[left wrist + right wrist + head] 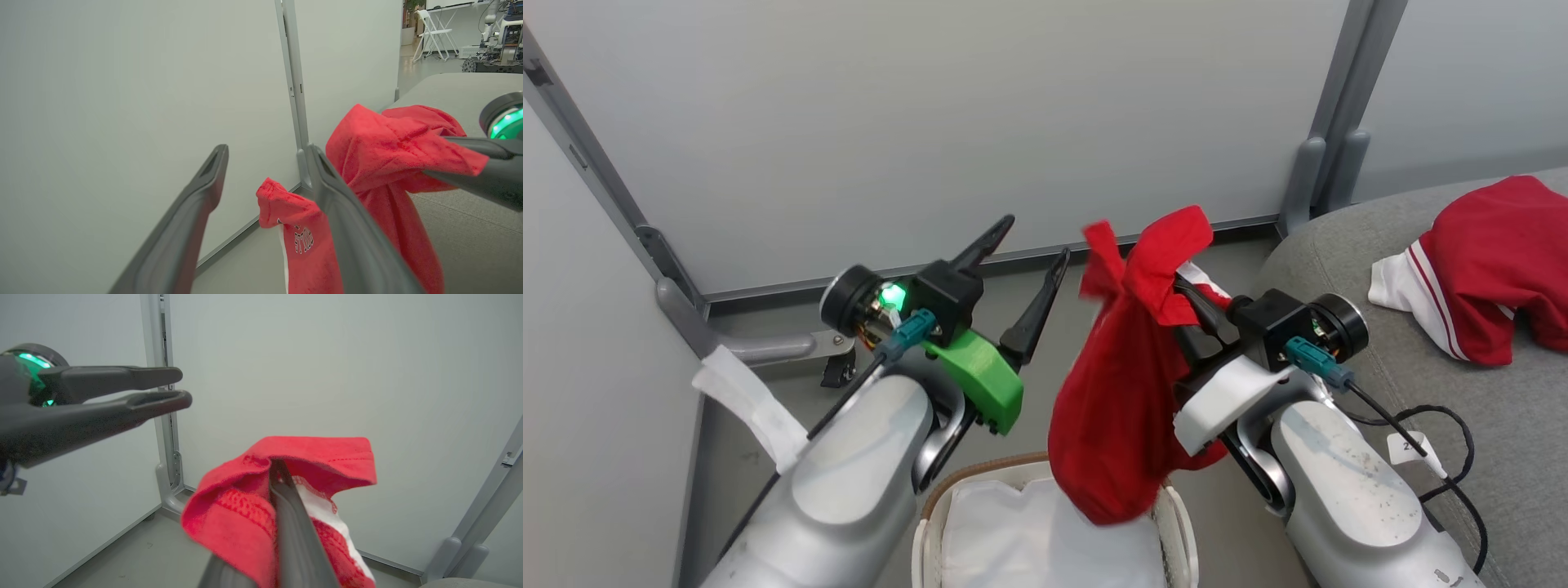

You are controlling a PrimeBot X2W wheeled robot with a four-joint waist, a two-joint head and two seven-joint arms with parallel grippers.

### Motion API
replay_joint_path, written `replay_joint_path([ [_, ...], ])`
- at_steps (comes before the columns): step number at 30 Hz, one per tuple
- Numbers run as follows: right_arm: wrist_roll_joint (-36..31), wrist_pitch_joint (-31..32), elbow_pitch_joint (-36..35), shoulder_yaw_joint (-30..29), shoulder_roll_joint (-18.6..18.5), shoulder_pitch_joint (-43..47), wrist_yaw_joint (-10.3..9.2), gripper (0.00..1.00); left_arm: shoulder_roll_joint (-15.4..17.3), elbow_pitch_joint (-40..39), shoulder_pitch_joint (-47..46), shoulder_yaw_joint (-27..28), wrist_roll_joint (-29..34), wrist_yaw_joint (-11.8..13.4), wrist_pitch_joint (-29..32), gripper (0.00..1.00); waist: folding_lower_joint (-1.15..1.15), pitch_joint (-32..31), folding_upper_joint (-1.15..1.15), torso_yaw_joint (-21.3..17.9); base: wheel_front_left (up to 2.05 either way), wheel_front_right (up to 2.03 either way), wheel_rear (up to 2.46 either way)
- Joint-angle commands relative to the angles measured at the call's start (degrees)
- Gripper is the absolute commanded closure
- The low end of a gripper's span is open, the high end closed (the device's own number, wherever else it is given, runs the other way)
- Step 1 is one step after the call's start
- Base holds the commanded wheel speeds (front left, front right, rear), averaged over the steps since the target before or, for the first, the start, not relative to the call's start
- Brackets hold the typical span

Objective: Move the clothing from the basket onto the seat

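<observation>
Now my right jaws pinch a red garment above the basket at six o'clock. My left jaws gape empty.

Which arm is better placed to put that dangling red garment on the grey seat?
Right: the right pincer grips the red garment and is nearer the seat; the left pincer is open, empty.

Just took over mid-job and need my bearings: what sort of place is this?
Likely a partitioned lab test bay: pale partition panels, a staged grey seat, another wheeled robot beyond.
</observation>
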Motion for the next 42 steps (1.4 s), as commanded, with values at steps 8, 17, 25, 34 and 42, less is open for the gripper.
replay_joint_path([
  [8, -3.2, -0.3, -0.5, -3.8, -0.2, 1.5, -0.08, 1.00, -1.8, -4.4, 12.1, 4.8, 1.9, 0.2, 0.0, 0.00, 0.00, 0.2, 0.00, 0.2, 0.00, 0.00, 0.00],
  [17, -4.8, -0.3, -1.2, -7.0, -0.2, 2.6, -0.08, 1.00, -3.1, -6.4, 20.6, 8.4, 5.9, 0.2, 0.0, 0.00, 0.00, 0.6, 0.00, 0.1, 0.00, 0.00, 0.00],
  [25, -5.9, -0.3, -0.8, -8.7, -0.2, 2.4, -0.08, 1.00, -4.1, -7.1, 23.7, 9.9, 7.2, 0.1, 0.0, 0.00, 0.00, 0.8, 0.00, -0.8, 0.00, 0.00, 0.00],
  [34, -8.2, -0.3, -0.6, -9.8, -0.5, 0.4, -0.08, 1.00, -4.5, -8.5, 24.9, 11.1, 7.7, 0.1, 0.0, 0.00, 0.00, 1.6, 0.00, -6.7, 0.00, 0.00, 0.00],
  [42, -8.7, -0.3, -1.7, -11.2, -1.3, 0.8, -0.08, 1.00, -4.6, -10.3, 25.6, 11.6, 9.2, 0.1, 0.0, 0.00, 0.00, 2.9, 0.00, -15.3, 0.00, 0.00, 0.00],
])
